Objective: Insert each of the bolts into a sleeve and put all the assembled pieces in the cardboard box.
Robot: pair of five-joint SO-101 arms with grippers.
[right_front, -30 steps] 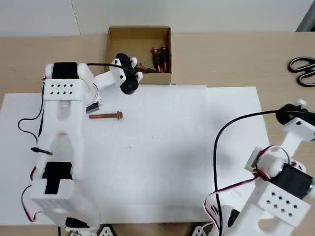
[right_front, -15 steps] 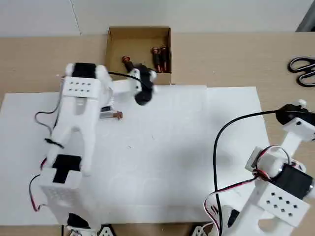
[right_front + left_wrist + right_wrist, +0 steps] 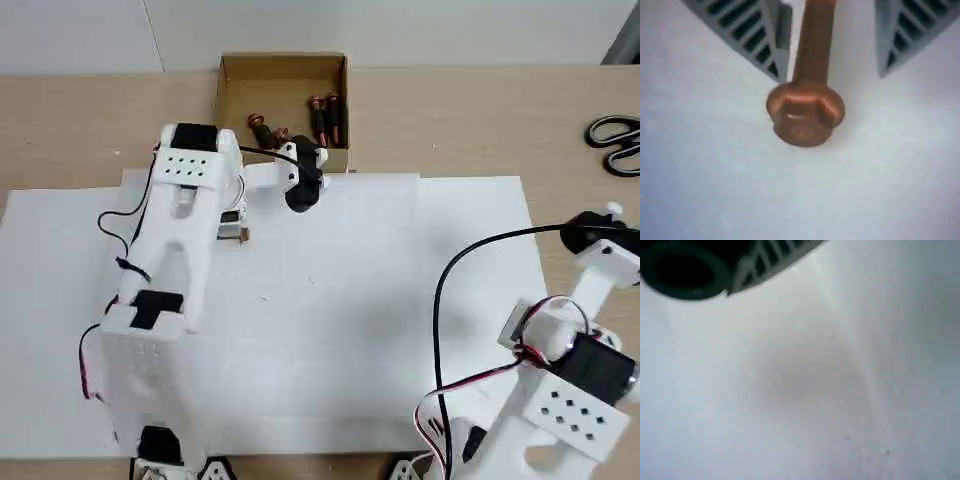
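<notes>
Left arm [image 3: 185,230] is leaning over a bolt [image 3: 243,234] on the white sheet [image 3: 350,300]; assembled pieces [image 3: 325,118] are lying in the cardboard box [image 3: 222,90].

place: workshop bench | wooden table [image 3: 480,120], white sheet [image 3: 380,300], scissors [image 3: 615,140]

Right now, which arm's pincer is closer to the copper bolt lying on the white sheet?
Left. The left pincer is open and down over the bolt, with a finger on each side of its shank. The right pincer is far off across the white sheet.
</notes>
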